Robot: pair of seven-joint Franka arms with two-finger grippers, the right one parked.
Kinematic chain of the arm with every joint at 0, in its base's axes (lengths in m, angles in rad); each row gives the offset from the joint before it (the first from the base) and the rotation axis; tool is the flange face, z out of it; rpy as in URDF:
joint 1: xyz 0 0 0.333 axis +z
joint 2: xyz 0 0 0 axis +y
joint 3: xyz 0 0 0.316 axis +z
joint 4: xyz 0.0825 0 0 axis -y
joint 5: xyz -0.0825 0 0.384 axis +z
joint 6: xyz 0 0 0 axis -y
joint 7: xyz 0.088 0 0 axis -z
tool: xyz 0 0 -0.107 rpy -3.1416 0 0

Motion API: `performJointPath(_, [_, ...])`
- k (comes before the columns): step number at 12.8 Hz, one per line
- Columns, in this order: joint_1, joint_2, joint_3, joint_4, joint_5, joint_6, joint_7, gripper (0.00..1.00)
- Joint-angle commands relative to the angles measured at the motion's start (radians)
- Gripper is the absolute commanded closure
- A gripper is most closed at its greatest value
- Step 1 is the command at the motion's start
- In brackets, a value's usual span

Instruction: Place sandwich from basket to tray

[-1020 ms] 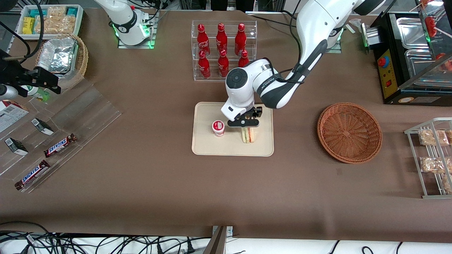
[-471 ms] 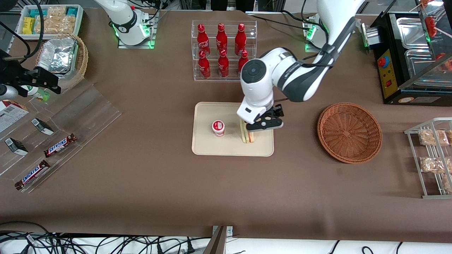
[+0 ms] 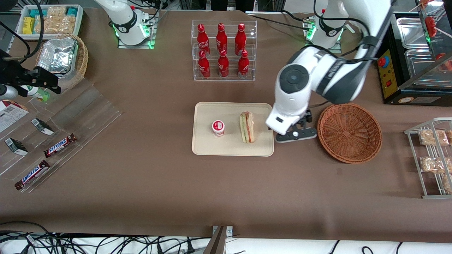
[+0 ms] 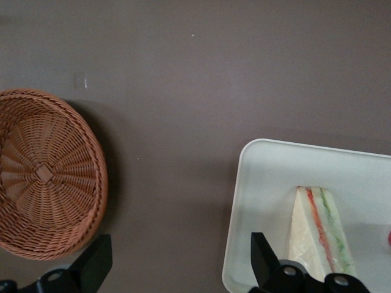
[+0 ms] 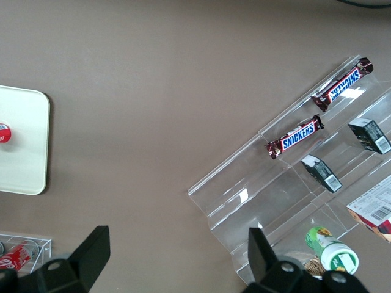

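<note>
The sandwich [image 3: 247,127], a wrapped wedge with green, red and pink layers, stands on its edge on the beige tray [image 3: 231,146], beside a small red-and-white cup [image 3: 218,127]. The orange-brown wicker basket [image 3: 349,132] sits toward the working arm's end of the table with nothing in it. My gripper [image 3: 296,134] hangs over the bare table between tray and basket, open and holding nothing. The left wrist view shows the sandwich [image 4: 317,232] on the tray [image 4: 275,183], the basket [image 4: 43,177], and the gripper [image 4: 179,253] with its fingers wide apart over brown cloth.
A clear rack of red bottles [image 3: 222,49] stands farther from the front camera than the tray. A wire rack of snack packets [image 3: 432,155] and a black appliance [image 3: 406,63] are near the basket. An acrylic stand with Snickers bars [image 3: 60,144] lies toward the parked arm's end.
The gripper let go of the sandwich, rose and moved off the tray toward the basket. The sandwich stays on the tray.
</note>
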State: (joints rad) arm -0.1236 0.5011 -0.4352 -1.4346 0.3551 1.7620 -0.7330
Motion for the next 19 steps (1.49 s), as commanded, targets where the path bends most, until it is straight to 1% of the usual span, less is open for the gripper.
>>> performJointPath(1, [0.062,-0.018,-0.005,0.075,-0.051,-0.103,0.168,0.0])
performJointPath(3, [0.105,-0.039,0.025,0.098,-0.102,-0.134,0.326,0.0])
performJointPath(4, [0.108,-0.055,0.079,0.098,-0.146,-0.138,0.409,0.0])
performJointPath(7, [0.102,-0.093,0.261,0.098,-0.33,-0.139,0.706,0.0])
performJointPath(8, [0.096,-0.098,0.315,0.098,-0.375,-0.139,0.772,0.0])
performJointPath(9, [0.091,-0.104,0.343,0.098,-0.384,-0.139,0.809,0.0])
performJointPath(10, [0.093,-0.107,0.346,0.098,-0.381,-0.139,0.828,0.0])
performJointPath(14, [0.085,-0.107,0.352,0.098,-0.369,-0.138,0.819,0.0])
performJointPath(16, [0.085,-0.108,0.355,0.1,-0.348,-0.138,0.817,0.0])
performJointPath(19, [0.09,-0.108,0.355,0.098,-0.344,-0.138,0.817,0.0])
